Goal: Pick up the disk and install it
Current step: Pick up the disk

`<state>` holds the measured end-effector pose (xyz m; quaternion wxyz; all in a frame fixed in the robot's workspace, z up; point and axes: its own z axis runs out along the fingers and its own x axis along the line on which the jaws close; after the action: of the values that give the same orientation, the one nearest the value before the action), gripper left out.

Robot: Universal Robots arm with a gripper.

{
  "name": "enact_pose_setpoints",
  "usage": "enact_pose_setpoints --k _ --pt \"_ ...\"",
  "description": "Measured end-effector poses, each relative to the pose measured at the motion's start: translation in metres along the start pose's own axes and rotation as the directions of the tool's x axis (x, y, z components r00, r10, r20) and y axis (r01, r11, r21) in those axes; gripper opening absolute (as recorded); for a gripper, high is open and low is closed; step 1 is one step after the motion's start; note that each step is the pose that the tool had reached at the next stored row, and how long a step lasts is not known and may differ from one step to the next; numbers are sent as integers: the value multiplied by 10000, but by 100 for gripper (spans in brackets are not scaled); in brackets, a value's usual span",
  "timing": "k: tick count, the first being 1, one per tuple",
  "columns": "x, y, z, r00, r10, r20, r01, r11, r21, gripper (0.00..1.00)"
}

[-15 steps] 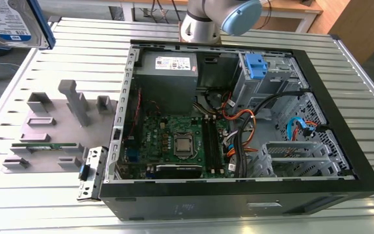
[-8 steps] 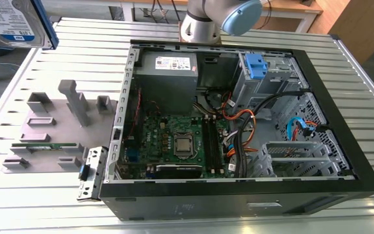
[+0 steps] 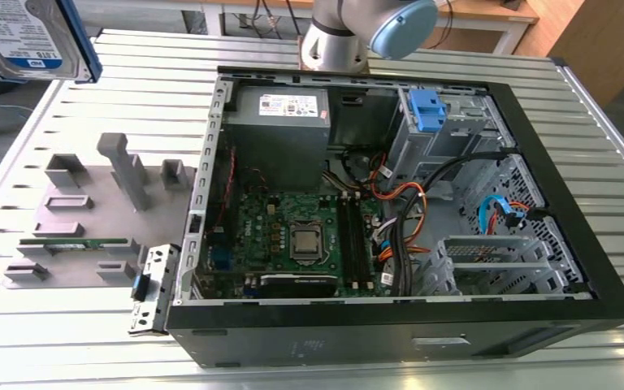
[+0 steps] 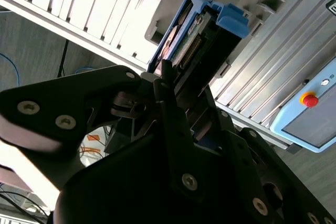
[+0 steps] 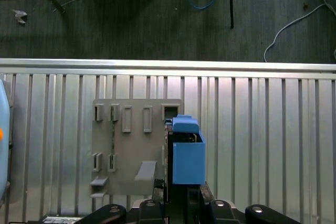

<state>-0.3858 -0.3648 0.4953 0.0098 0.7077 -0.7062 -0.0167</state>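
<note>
The disk [image 3: 25, 36] hangs high in the air at the exterior view's upper left, beyond the table edge, its white-and-blue label facing the camera and a blue rail along its side. In the second wrist view my black gripper [image 4: 184, 90] is shut on the disk [image 4: 191, 30], whose blue carrier handle points away from the fingers. The first wrist view looks along the disk [image 5: 188, 156], with its blue carrier end-on above the gripper [image 5: 181, 200] and the table far below.
An open computer case [image 3: 399, 321] lies on the slatted metal table [image 3: 616, 162], with a grey power supply [image 3: 279, 122], a motherboard [image 3: 301, 236] and a drive cage with a blue bracket [image 3: 426, 110]. A grey fixture plate [image 3: 84, 211] lies to its left. A pendant [image 4: 310, 114] sits nearby.
</note>
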Motion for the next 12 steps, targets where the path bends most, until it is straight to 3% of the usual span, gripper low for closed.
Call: enact_pose_setpoints --k 12 --pt "0 -50 -2 10000 0 0 0 10000 0 35"
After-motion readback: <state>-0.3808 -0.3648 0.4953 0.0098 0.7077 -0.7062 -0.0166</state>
